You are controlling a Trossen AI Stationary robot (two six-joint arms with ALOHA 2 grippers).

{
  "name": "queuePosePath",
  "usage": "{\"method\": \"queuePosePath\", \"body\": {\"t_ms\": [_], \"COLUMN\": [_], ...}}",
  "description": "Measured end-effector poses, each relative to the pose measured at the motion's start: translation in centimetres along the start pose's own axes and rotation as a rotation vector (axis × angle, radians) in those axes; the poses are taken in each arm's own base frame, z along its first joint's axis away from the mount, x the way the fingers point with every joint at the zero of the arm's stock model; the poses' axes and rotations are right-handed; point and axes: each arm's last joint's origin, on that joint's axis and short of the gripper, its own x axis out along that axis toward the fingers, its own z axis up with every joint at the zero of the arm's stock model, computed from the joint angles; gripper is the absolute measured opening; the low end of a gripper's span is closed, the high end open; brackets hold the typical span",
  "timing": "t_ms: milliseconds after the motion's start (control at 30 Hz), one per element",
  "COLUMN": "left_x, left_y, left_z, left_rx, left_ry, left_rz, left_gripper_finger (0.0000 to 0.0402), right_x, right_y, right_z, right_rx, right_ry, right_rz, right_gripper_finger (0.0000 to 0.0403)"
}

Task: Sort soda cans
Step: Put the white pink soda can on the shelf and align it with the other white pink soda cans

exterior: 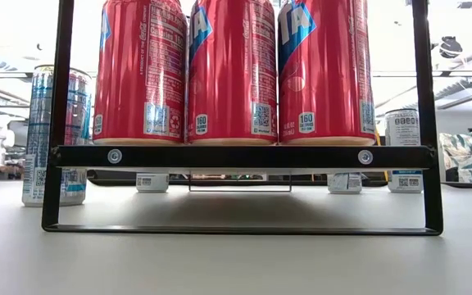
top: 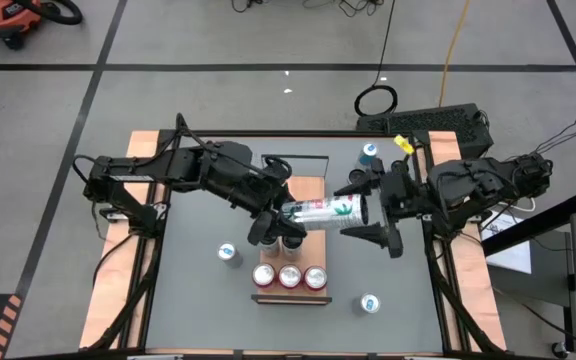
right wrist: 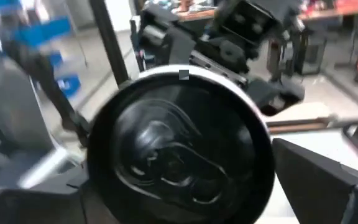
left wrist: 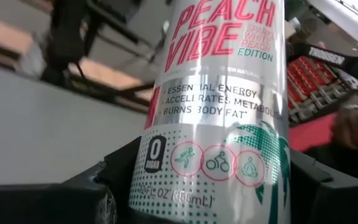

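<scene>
Closest to the front edge of the desk (top: 188, 290) stands a black rack (exterior: 236, 156) with three red cans (top: 289, 276) upright in a row on its shelf, silver tops showing from above. A slim blue can (top: 369, 303) stands alone to the right of the rack, and another blue can (top: 228, 252) stands to its left, a little farther back (from table height it shows at the rack's left post).

Above the rack, over the middle of the desk, a silver can (top: 326, 211) with pink lettering and a green palm print lies on its side in the air between the two arms. The left gripper (top: 276, 222) is clamped around the end nearest it, its dark fingers (left wrist: 98, 186) pressed against both sides of the can's body. The right gripper (top: 376, 212) sits at the can's other end, facing the dark top, with its jaws spread wide and standing clear of the can on either side, so it has hold of nothing.

Under the left gripper some dark-topped cans (top: 290, 241) stand on the rack's shelf, partly hidden by it. At the far right, near the back edge, a third blue can (top: 369, 153) stands upright.
</scene>
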Motion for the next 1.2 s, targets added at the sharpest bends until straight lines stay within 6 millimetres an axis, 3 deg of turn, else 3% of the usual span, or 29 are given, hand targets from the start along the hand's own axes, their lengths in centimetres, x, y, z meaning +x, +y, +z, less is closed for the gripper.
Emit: {"method": "queuePosePath", "body": {"t_ms": [167, 367, 667, 1200], "left_x": [-0.1, 0.0, 0.0, -0.2], "left_y": [-0.1, -0.8, -2.5, -2.6], "left_z": [0.6, 0.3, 0.2, 0.3], "left_rx": [0.095, 0.239, 0.363, 0.363], "left_ry": [-0.111, -0.187, -0.331, -0.359], "left_rz": [0.091, 0.277, 0.479, 0.529], "left_gripper_finger": [0.0259, 0.0259, 0.0259, 0.0259], "right_x": [0.0, -0.1, -0.2, -0.3], "right_y": [-0.1, -0.3, -0.5, -1.3], "right_z": [0.1, 0.8, 1.6, 3.0], "right_rx": [0.203, 0.326, 0.311, 0.228], "right_ry": [-0.008, -0.120, -0.237, -0.342], "right_rz": [-0.014, -0.109, -0.201, -0.201], "right_gripper_finger": [0.0350, 0.0350, 0.0327, 0.0283]}}
